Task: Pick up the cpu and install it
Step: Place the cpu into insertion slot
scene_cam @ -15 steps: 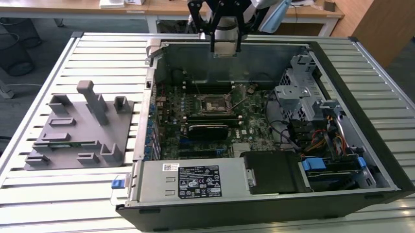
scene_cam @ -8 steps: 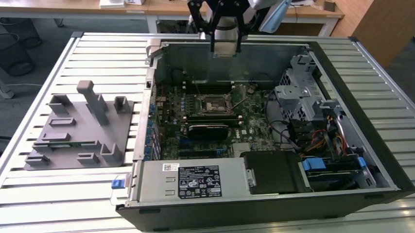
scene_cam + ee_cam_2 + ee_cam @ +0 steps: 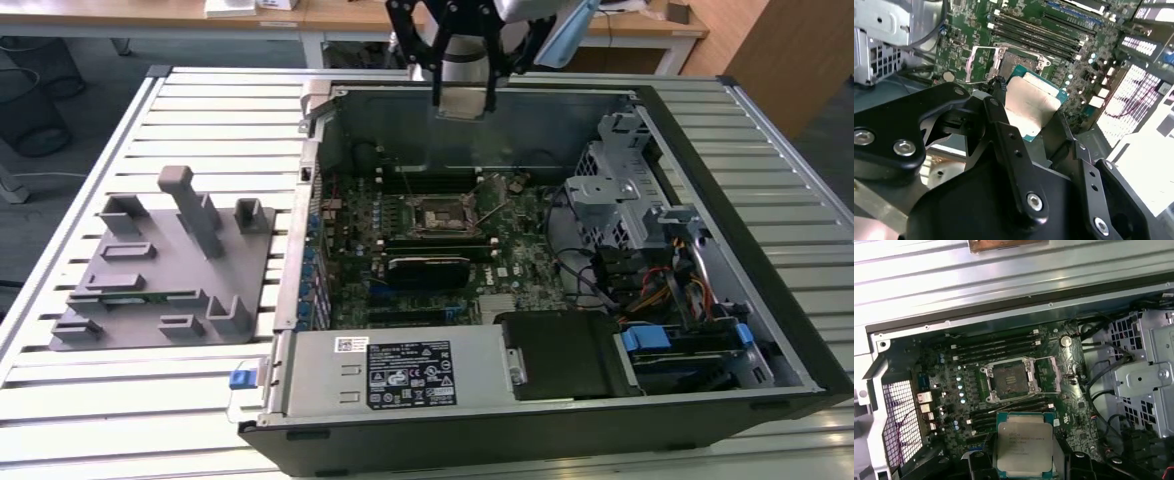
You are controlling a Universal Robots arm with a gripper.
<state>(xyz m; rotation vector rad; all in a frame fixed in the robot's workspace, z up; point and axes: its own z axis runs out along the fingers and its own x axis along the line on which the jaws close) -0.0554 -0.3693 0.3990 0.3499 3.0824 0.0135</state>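
The cpu (image 3: 463,103), a flat silver-topped square with a green rim, hangs in the air over the far wall of the open computer case (image 3: 747,250). My gripper (image 3: 465,106) is shut on it, one black finger on each of two opposite edges. The chip lies flat with its metal top in sight in both wrist views, cpu (image 3: 1031,107) and cpu (image 3: 1024,445). Below it, the motherboard's socket (image 3: 1009,380) is open, its metal frame (image 3: 976,62) raised. In the exterior view the socket (image 3: 441,215) sits mid-board, well below and nearer than the chip.
Memory strips (image 3: 994,346) lie beside the socket. A grey drive cage (image 3: 607,190) and cable bundles (image 3: 654,280) fill the case on the exterior view's right; the power supply (image 3: 400,370) is at the front. A grey fixture tray (image 3: 160,270) stands on the slatted table (image 3: 80,400).
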